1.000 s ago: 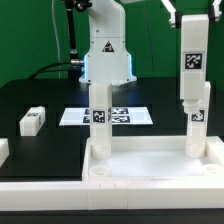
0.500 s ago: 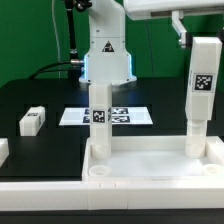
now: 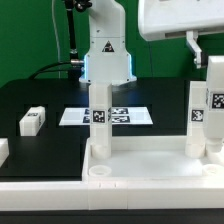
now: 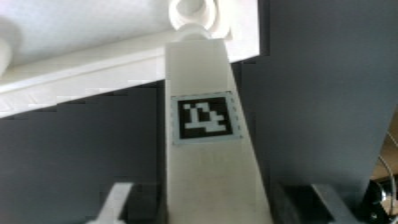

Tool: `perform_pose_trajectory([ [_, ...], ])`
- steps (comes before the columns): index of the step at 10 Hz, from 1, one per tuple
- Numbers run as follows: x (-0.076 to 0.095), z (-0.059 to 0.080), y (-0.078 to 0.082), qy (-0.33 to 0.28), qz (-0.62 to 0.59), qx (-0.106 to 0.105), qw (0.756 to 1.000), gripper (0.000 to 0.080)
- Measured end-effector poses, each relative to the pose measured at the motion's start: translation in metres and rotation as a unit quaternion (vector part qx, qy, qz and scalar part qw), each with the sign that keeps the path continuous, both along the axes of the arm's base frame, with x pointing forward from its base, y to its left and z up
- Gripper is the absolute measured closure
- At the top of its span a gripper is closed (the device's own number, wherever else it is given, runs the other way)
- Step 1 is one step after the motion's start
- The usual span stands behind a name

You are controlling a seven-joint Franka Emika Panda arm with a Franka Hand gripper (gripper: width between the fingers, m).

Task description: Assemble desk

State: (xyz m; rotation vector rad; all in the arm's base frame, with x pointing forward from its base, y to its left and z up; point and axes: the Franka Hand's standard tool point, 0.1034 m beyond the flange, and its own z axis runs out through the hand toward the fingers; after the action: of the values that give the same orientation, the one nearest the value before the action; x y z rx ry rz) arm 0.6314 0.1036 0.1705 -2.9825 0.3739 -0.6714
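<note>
With the jaws of the gripper (image 4: 217,205) clamped partway shut on the leg (image 4: 205,120), align it upright over the corner socket (image 4: 196,14) of the slab (image 3: 150,160) before lowering.

My arm (image 3: 175,20) reaches in high at the exterior view's right, wrist pointing down. Its gripper (image 3: 207,52) is clamped on the top of an upright desk leg (image 3: 215,100), with a finger (image 4: 118,205) on each side.
</note>
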Motion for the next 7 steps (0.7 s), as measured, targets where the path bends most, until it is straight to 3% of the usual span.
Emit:
perform_pose_trajectory([
  [4,-0.005,-0.02,-0.001,0.013,0.001,-0.007,1.0,0.0509],
  [7,0.0,-0.024,0.001,0.014,0.003,-0.01,1.0,0.0509],
])
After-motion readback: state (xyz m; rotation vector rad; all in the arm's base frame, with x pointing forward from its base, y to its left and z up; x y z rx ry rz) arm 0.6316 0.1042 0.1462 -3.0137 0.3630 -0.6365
